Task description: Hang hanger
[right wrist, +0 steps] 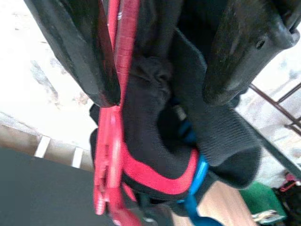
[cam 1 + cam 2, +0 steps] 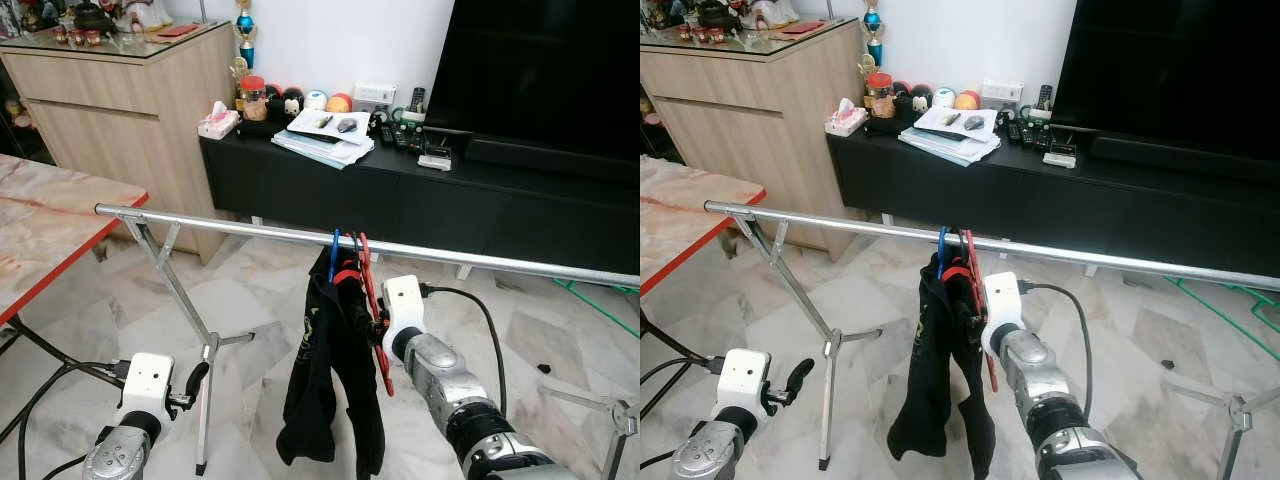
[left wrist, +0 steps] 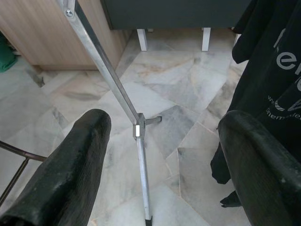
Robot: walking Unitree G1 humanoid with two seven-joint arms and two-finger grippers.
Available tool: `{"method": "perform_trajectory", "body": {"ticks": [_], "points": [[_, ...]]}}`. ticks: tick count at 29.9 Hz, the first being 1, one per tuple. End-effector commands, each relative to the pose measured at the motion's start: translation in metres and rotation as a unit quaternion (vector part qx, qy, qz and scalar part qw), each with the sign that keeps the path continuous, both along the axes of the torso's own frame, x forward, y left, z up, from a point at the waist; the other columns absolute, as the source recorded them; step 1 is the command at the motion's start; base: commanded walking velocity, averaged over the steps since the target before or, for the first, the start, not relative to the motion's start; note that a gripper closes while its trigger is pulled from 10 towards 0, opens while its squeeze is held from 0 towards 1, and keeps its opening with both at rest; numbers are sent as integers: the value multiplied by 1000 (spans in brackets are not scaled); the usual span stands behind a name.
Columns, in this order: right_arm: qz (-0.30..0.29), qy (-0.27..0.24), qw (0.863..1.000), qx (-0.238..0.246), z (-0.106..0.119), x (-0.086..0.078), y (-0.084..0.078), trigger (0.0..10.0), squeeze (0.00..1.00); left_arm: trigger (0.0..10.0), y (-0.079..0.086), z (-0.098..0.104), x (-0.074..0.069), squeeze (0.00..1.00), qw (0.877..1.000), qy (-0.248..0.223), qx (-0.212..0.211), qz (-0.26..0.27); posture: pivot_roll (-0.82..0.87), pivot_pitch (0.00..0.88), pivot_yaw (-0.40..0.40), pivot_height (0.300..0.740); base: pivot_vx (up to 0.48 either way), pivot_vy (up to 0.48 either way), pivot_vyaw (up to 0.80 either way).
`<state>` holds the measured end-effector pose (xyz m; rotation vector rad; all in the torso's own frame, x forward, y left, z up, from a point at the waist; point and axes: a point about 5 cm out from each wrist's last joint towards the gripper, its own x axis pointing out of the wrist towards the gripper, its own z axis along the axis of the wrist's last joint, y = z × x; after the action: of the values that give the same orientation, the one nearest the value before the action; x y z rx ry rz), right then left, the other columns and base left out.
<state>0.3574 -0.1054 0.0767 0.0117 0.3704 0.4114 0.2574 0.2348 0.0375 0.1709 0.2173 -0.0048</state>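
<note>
The right gripper (image 1: 160, 70) has its fingers (image 1: 80, 52) spread part way, with the red hanger (image 1: 110, 155) and the bunched collar of the black shirt (image 1: 155, 122) between them. One finger lies against the hanger's red bar; the other presses the cloth on the far side. Whether this is a firm grip cannot be told. In the head views the gripper (image 2: 378, 322) sits at about 5 o'clock from the hooks, hard against the hanger's side.

The red hanger (image 2: 372, 300) is hooked over the rail (image 2: 240, 230) near mid-span, with a blue hanger (image 2: 334, 243) a little apart from it at 9 o'clock. The shirt (image 2: 330, 380) hangs down from them, limp, toward 6 o'clock.

The left gripper (image 3: 160, 165) is wide open and holds nothing; its fingers (image 3: 70, 174) frame the rail's leg (image 3: 141, 160) and the marble floor (image 3: 183, 75). In the head view it (image 2: 195, 385) hovers low at 7 o'clock, just beside that leg (image 2: 180, 290).

Beyond the rail, at 12 o'clock, stands a black TV console (image 2: 420, 190) with papers (image 2: 325, 135) and remotes (image 2: 400, 130). A wooden cabinet (image 2: 120, 110) is at 10 o'clock, and a red-edged table (image 2: 50, 220) at 9 o'clock.
</note>
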Motion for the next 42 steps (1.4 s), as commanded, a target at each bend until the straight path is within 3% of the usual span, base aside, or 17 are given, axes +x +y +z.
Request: {"method": "perform_trajectory", "body": {"ticks": [1,8,24,33,34,35,36,42], "points": [[3,-4,1000,-19,1,1,0,10000,0,10000,0,-2,-2,0,1000,8,-2,1,129,47,-1,740,0,0,0],[-11,14,999,-47,-6,-1,-4,10000,0,10000,-1,-3,-2,0,1000,9,-4,1,131,50,-5,740,0,0,0],[-18,46,998,-27,-17,-6,2,10000,0,10000,0,-6,-10,0,1000,15,-4,5,148,62,-13,740,0,0,0],[-38,58,997,-43,-23,-9,-5,10000,0,10000,0,-8,-12,0,1000,19,-4,6,154,54,-17,740,0,0,0],[-42,58,996,-44,-24,-9,-7,3686,0,10000,-1,-8,-12,0,1000,19,-4,7,154,52,-19,740,0,0,0],[-42,58,996,-44,-24,-9,-7,3686,0,10000,-1,-8,-12,0,1000,19,-4,7,154,52,-19,740,0,0,0],[-45,58,996,-46,-24,-9,-9,0,0,10000,-1,-8,-12,0,1000,19,-4,7,153,51,-20,740,0,0,0],[-52,59,996,-46,-25,-10,-12,0,0,10000,-1,-8,-12,0,1000,20,-5,8,152,45,-21,740,0,0,0]]}}
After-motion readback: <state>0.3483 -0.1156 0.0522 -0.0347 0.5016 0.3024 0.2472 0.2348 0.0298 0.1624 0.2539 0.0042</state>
